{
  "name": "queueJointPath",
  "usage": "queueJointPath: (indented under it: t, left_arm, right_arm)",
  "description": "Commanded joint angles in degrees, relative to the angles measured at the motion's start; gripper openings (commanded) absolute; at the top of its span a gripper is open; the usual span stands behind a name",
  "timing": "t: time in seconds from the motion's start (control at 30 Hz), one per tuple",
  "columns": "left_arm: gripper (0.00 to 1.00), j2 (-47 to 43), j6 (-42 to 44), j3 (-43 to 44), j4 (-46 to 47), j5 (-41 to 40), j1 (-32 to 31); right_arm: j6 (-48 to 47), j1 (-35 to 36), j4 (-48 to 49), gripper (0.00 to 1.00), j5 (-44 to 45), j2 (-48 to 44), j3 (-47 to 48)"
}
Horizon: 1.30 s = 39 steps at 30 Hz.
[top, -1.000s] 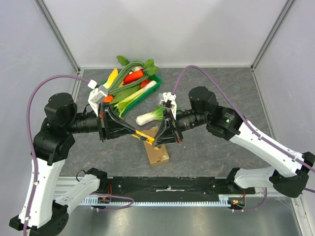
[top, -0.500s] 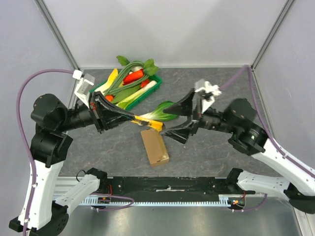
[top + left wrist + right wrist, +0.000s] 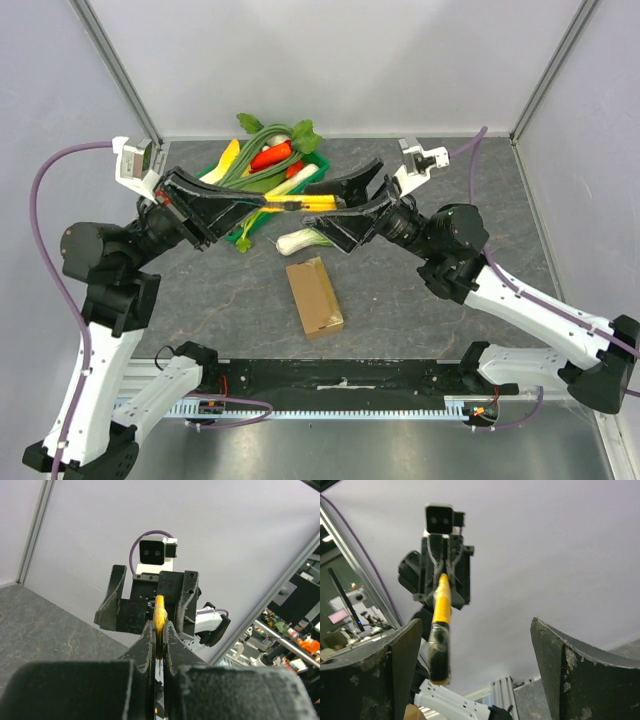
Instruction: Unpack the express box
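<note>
Top external view: the express box (image 3: pixel 314 296) lies flat on the grey table (image 3: pixel 390 290). Its top looks closed and nothing touches it. Both arms are lifted above the table on the far side of the box. The left gripper (image 3: pixel 274 205) has its fingers pressed onto a yellow tool (image 3: pixel 312 204), which it holds roughly level in the air. The right gripper (image 3: pixel 322 208) faces it with its fingers spread, one on each side of the tool's free end. From up here I can't tell whether they touch it. A bok choy (image 3: pixel 300 240) lies on the table just beyond the box, apart from it. A green tray (image 3: pixel 320 161) piled with vegetables sits farther beyond the box, off to its left.

Left wrist view: the left gripper (image 3: pixel 159 630) pinches the thin yellow tool (image 3: pixel 159 612) tightly between its two fingers. The tool points straight at the right gripper (image 3: pixel 154 580), whose dark fingers stand wide to either side. The box is out of this picture.

Right wrist view: the right gripper's fingers (image 3: pixel 375 680) are wide apart with open space between them. The left gripper (image 3: pixel 441 580) hangs opposite, clamping the yellow tool (image 3: pixel 440 610). The tool's dark end comes close by the left-hand finger, and I can't tell whether they touch. The box is out of view here too.
</note>
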Motion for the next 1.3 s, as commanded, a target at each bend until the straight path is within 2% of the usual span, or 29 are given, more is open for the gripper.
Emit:
queueJointPath:
  t: [0.0,0.37,0.43,0.5,0.57,0.63,0.77,0.97,1.17,1.27]
  left_arm:
    - [0.02,0.51,-6.60,-3.56,11.04,-3.71,0.13]
    - [0.02,1.21,-4.06,-3.39,10.96,-5.29,0.13]
    - [0.02,1.21,-3.00,-2.78,8.95,-5.56,0.13]
    - [0.02,1.21,-1.94,-1.99,7.80,-5.65,0.13]
    - [0.02,1.12,-0.80,-1.46,6.83,-5.56,0.13]
    - [0.02,1.04,-0.18,-1.02,5.86,-5.82,0.13]
    - [0.02,1.30,1.92,0.03,3.06,-5.47,0.13]
    - [0.02,1.65,2.63,1.18,0.94,-3.63,0.04]
    - [0.02,1.21,2.72,1.09,-0.20,-3.54,0.13]
    - [0.02,1.04,2.81,1.00,-0.56,-3.71,0.13]
  right_arm:
    - [4.65,0.14,12.77,0.91,0.87,2.62,4.78]
    - [9.75,0.32,8.29,0.49,-4.76,10.28,14.02]
    - [9.05,0.40,5.66,0.49,-5.11,10.46,14.90]
    - [8.52,0.40,3.90,0.56,-5.02,10.20,15.25]
    - [7.56,0.40,0.73,0.59,-5.46,10.19,15.87]
    - [7.38,0.40,-0.06,0.55,-5.29,10.11,15.87]
    - [7.20,0.40,-1.47,0.36,-5.38,10.28,16.40]
    - [7.11,0.40,-1.74,0.26,-4.23,9.67,16.05]
    - [7.81,0.40,0.02,0.38,-4.23,9.76,15.52]
    - [8.25,0.40,0.81,0.38,-4.23,9.67,15.26]
